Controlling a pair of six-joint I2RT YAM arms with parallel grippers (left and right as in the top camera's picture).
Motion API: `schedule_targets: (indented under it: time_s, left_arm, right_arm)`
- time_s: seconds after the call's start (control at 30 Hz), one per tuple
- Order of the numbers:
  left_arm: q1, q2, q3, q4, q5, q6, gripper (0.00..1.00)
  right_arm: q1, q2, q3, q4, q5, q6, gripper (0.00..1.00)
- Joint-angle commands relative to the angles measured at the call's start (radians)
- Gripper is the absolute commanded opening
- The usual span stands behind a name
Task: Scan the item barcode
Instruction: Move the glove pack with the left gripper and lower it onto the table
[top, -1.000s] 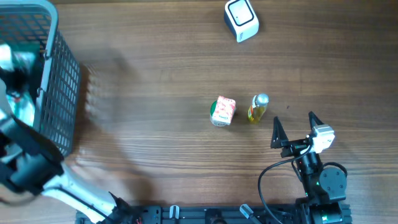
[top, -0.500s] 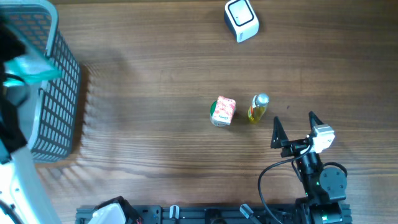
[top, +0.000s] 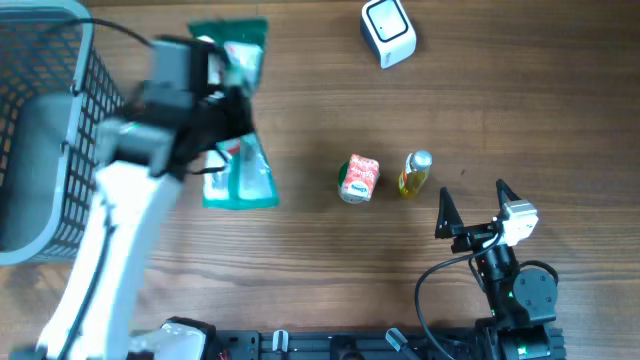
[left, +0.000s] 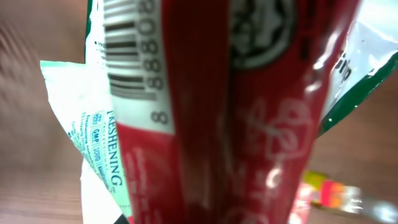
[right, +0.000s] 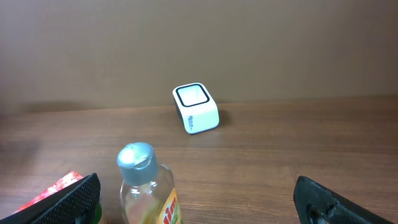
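Pouch (top: 245, 180) left the basket (top: 98, 75); wrist view shows barcode (left: 130, 62).

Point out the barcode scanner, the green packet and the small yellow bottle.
barcode scanner (top: 388, 30), overhead view, on its top face.
green packet (top: 243, 180), overhead view, on its lower half, clear of the arm.
yellow bottle (right: 135, 157), right wrist view, on its silver cap.

Green/white/red pkt (top: 243, 185), blk barcode (left: 132, 59) on white, grey mesh basket (top: 100, 110), yellow btl (top: 411, 180) w/ silver cap (top: 421, 158)
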Motion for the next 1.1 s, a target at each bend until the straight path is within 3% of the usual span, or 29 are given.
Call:
schedule_targets:
  time_s: [0.0,0.23,0.47,1.07]
  left_arm:
    - [-0.103,0.103,-0.114,0.092,-0.088,-0.101,0.07]
    - [-0.24,0.332,-0.218,0.273,-0.223,-0.153,0.08]
    - [-0.253,0.466,-0.219,0.332,-0.285,-0.144,0.1]
    - [-0.251,0.546,-0.22,0.345,-0.284,-0.144,0.16]
  right_arm:
    - [-0.004,0.0,-0.001,0.002,-0.009,-0.018,1.0]
    - [-0.004,0.0,-0.001,0.002,-0.009,-0.018,1.0]
    - [-0.004,0.0,-0.001,0.002,-0.009,-0.018,1.0]
    - [-0.004,0.0,-0.001,0.002,-0.009,-0.018,1.0]
